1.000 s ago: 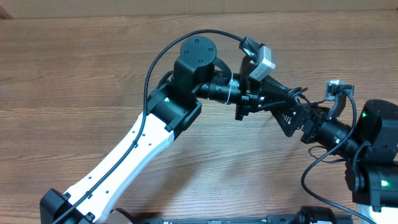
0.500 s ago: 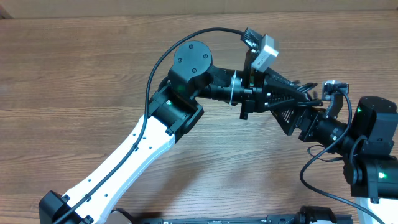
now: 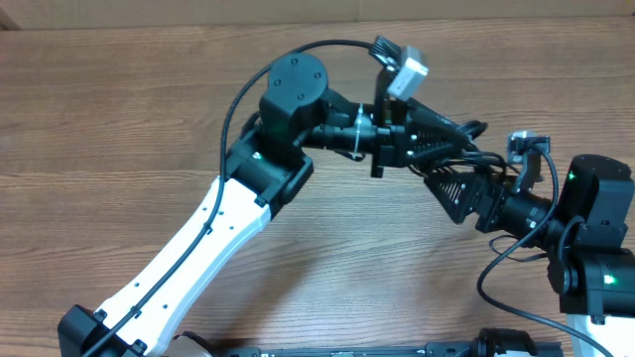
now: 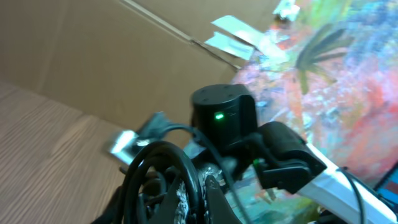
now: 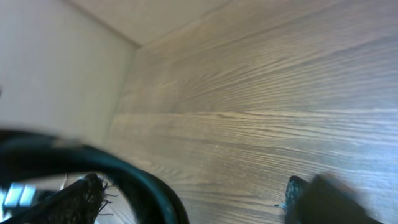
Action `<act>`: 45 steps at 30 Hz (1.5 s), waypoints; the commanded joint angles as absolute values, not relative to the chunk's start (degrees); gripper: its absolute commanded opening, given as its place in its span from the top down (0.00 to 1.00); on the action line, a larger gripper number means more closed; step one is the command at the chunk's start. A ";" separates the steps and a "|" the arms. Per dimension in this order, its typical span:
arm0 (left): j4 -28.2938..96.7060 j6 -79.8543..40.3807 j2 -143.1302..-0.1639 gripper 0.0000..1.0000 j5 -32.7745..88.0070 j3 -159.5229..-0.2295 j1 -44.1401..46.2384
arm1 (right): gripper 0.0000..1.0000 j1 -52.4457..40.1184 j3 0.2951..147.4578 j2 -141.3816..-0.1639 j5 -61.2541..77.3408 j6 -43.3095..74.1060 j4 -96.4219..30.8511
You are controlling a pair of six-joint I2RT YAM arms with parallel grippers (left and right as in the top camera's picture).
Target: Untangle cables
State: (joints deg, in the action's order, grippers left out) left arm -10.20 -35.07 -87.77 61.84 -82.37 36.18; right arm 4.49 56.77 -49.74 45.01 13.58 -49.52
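Over the wooden table [image 3: 119, 119], well clear of its surface, we note both arms meeting right of centre. The left arm [image 3: 218, 228] reaches in from the near-left corner, and the right arm [image 3: 595, 228] leans in from the right edge. Our reading is that the work is held in mid-air so the loops can hang and be drawn apart without dragging on the wood.

The left gripper [image 3: 464, 142] points toward the right arm with its jaws pressed together. In the left wrist view the coiled cable bundle [image 4: 186, 163] sits right at the fingers, so we judge it is pinched there and acts as the anchor.

The right gripper [image 3: 446, 183] lies just below and beside the left one, with its jaws spread wide. The right wrist view shows one finger [image 5: 84, 199] at the far left and the other at the far right. A blurred black loop, probably part of the bundle, crosses near the left finger. We see no grip on it, and we cannot tell whether it touches.

The task is at an early step: the cords are still coiled.
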 commanded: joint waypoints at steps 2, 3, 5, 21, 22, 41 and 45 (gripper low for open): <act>-6.68 -32.25 -86.15 0.96 62.67 -84.01 32.60 | 0.08 4.51 56.27 -49.45 52.56 1.89 -50.52; -5.87 -32.84 -86.15 0.96 62.65 -84.01 32.01 | 0.08 4.51 56.27 -49.45 53.76 0.16 -50.54; -4.60 -33.67 -86.15 0.96 63.09 -84.01 30.68 | 0.08 4.51 56.27 -49.45 56.27 -2.85 -50.52; 7.16 -17.54 -86.17 0.96 64.25 -84.01 25.41 | 0.09 4.51 56.36 -49.45 65.25 -4.54 -39.29; 7.73 -17.52 -86.15 0.96 64.58 -83.99 25.41 | 0.09 4.51 56.34 -49.45 65.25 -4.54 -38.52; 12.03 -5.74 -86.15 0.96 81.97 -84.01 21.04 | 0.05 4.51 56.34 -49.47 55.55 -14.76 -36.40; 12.03 -5.72 -86.15 0.96 84.27 -84.01 22.13 | 0.03 4.51 56.34 -49.47 56.29 -17.28 -34.72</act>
